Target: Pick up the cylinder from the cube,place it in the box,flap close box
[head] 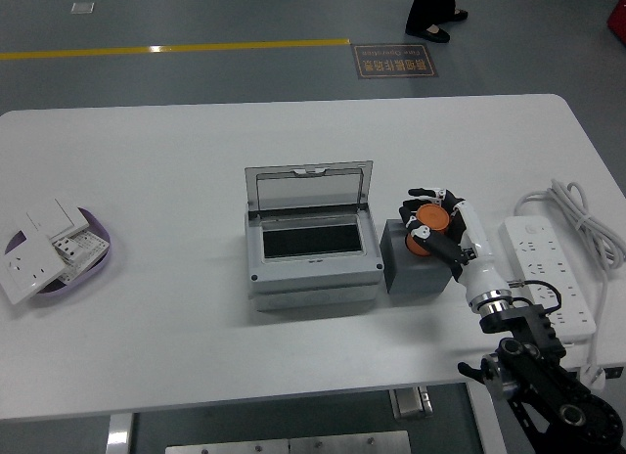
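Near the table's right front part, your right hand (437,226) was closed around the orange cylinder (427,228), and its black and white fingers (427,193) hid a good part of that cylinder, so you could not see its full outline. I could not tell whether the cylinder was touching the grey cube (414,265) or was held just above it; it was over the cube's top. The right arm (538,376) came from the lower right corner and was cut off by the picture's edge. Your left arm did not show at all.

The cylinder looked short and round, bright orange, with a flat top face turned up. The cube was dark grey and stood just beside the right wall of the box (311,250), maybe touching it. The box was grey, near the middle of the table, with its clear lid (310,187) standing up at the back and a dark opening inside.

The table (176,151) was white with rounded far corners. Close to its left edge was a purple tray (99,229) with white switch plates (35,253); their details were too small to read. Along the right edge lay a white power strip (548,273) with a coiled white cable (587,214). Beyond the table the floor was grey with a yellow line (176,50) and a dark sign (395,61) with unreadable print. A person's legs (435,9) were cut off at the top.
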Available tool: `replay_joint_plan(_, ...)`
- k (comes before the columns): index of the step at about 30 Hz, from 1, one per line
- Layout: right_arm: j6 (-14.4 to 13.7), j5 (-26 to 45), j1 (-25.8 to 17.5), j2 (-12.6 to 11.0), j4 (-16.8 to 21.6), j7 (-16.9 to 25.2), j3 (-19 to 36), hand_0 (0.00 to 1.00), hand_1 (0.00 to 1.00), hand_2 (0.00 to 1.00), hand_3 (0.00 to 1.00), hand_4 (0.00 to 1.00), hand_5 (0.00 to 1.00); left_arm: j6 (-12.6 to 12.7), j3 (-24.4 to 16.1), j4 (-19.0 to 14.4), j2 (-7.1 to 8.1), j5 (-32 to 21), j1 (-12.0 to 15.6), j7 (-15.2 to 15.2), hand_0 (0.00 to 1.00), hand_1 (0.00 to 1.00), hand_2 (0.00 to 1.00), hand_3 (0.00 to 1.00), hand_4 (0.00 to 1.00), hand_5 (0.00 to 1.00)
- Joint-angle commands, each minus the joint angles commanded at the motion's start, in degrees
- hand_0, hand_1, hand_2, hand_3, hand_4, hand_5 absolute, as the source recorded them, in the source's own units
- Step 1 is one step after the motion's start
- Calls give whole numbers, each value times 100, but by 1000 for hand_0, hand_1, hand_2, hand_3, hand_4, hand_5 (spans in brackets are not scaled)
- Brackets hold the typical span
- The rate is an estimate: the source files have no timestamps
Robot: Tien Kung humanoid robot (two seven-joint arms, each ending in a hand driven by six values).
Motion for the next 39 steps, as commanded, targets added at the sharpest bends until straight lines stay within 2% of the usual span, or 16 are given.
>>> replay_joint_plan(11, -145, -472, 44, 39, 13, -184, 1, 585, 592, 531, 560, 719, 131, 0, 0, 0, -5, 1, -1, -5, 631, 657, 586, 669, 724, 388)
replay_joint_plan(20, -230, -448, 38, 27, -14, -158, -21, 584, 598, 526, 555, 685, 115, 0, 1, 0, -3, 1, -2, -4, 631, 657, 586, 669, 723, 386)
replay_joint_plan(21, -239, -441, 38, 26, -16, -152, -28, 642, 617, 535, 561, 591, 2, 0, 0, 0, -2, 3, -4, -5, 630, 657, 587, 669, 723, 384)
replay_joint_plan(26, -275, -422, 37, 20, -19, -143, -67, 642, 617, 535, 561, 591, 2, -1, 0, 0, -1, 6, -7, -7, 630, 657, 587, 669, 723, 384)
replay_joint_plan(27, -284, -417, 38, 19, -19, -141, -79, 692, 617, 517, 533, 433, 2, -1, -1, 0, -2, 5, -8, -7, 630, 657, 587, 669, 723, 385)
replay_joint_plan(32, -324, -386, 45, 18, -14, -141, -130, 692, 617, 517, 533, 433, 2, 0, -2, 0, -4, 4, -6, -9, 630, 657, 587, 669, 723, 385)
replay_joint_plan(33, -330, -379, 47, 17, -12, -144, -142, 681, 578, 494, 490, 243, 2, 0, -1, 0, -5, 3, -7, -9, 630, 658, 587, 669, 723, 385)
replay_joint_plan(38, -360, -366, 53, 16, 7, -157, -179, 681, 578, 494, 490, 243, 2, 2, -4, 0, -7, 3, -11, -10, 630, 658, 587, 669, 723, 385)
replay_joint_plan(39, -366, -361, 54, 16, 12, -153, -185, 539, 507, 458, 412, 163, 2, 2, -3, 0, -7, 2, -11, -10, 630, 658, 587, 669, 724, 386)
